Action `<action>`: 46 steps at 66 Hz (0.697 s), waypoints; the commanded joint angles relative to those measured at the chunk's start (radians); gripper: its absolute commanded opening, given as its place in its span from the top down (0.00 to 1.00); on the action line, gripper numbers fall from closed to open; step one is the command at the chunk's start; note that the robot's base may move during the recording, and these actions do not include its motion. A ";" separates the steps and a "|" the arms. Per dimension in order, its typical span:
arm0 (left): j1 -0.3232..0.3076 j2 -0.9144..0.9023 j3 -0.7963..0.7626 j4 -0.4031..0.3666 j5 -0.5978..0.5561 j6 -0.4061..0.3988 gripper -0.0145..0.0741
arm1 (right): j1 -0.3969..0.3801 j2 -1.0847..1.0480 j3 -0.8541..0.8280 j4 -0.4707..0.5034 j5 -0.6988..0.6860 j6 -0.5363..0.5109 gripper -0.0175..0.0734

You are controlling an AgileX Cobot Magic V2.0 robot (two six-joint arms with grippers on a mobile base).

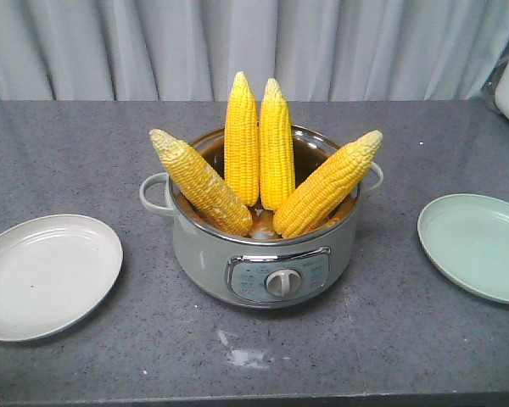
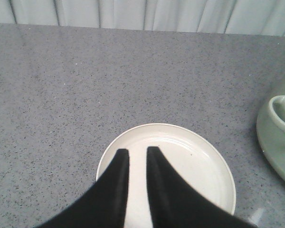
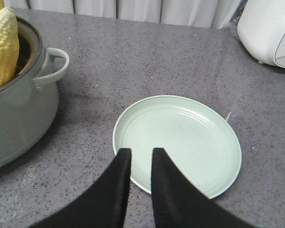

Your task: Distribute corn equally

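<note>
Front view: 4 cobs of corn (image 1: 260, 161) stand fanned, tips up, in a grey-green electric pot (image 1: 263, 263) between a white plate (image 1: 47, 273) and a pale green plate (image 1: 479, 246).

Left wrist view: the left gripper (image 2: 137, 152) hangs over the white plate, fingers slightly parted, holding nothing.

Right wrist view: the right gripper (image 3: 141, 151) hangs over the green plate's near rim, likewise narrowly parted and empty; a white appliance (image 3: 268, 28) stands beyond.

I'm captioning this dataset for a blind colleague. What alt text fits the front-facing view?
Four yellow corn cobs stand fanned out, tips up, in a grey-green pot with a front dial, centred on a grey speckled counter. An empty white plate lies at the image's left and an empty pale green plate at its right, with a grey curtain behind.
</note>
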 commanded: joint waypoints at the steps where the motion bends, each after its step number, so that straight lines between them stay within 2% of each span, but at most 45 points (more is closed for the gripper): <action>1: -0.002 0.003 -0.027 -0.001 -0.088 0.027 0.52 | 0.000 0.016 -0.025 -0.005 -0.065 -0.009 0.52; 8: -0.002 0.003 -0.027 -0.004 -0.079 0.044 0.32 | 0.000 0.019 -0.025 0.006 -0.064 -0.007 0.29; 14: -0.002 0.003 -0.027 -0.004 -0.056 0.044 0.20 | 0.000 0.019 -0.025 0.031 -0.061 -0.007 0.17; 18: -0.002 0.003 -0.027 -0.007 -0.042 0.045 0.15 | 0.000 0.024 -0.025 0.054 -0.055 -0.007 0.10; 25: -0.011 0.003 -0.028 -0.049 -0.039 0.087 0.13 | 0.000 0.050 -0.026 0.089 -0.059 -0.052 0.08; 29: -0.029 0.003 -0.028 -0.103 -0.039 0.162 0.13 | 0.000 0.077 -0.038 0.131 -0.059 -0.100 0.09; 32: -0.049 0.004 -0.028 -0.172 -0.038 0.230 0.14 | 0.001 0.101 -0.051 0.181 -0.055 -0.142 0.09; 37: -0.084 0.021 -0.029 -0.273 -0.037 0.343 0.14 | 0.001 0.149 -0.080 0.280 -0.055 -0.231 0.11; 46: -0.162 0.066 -0.029 -0.467 -0.035 0.540 0.15 | 0.003 0.250 -0.134 0.526 -0.069 -0.501 0.14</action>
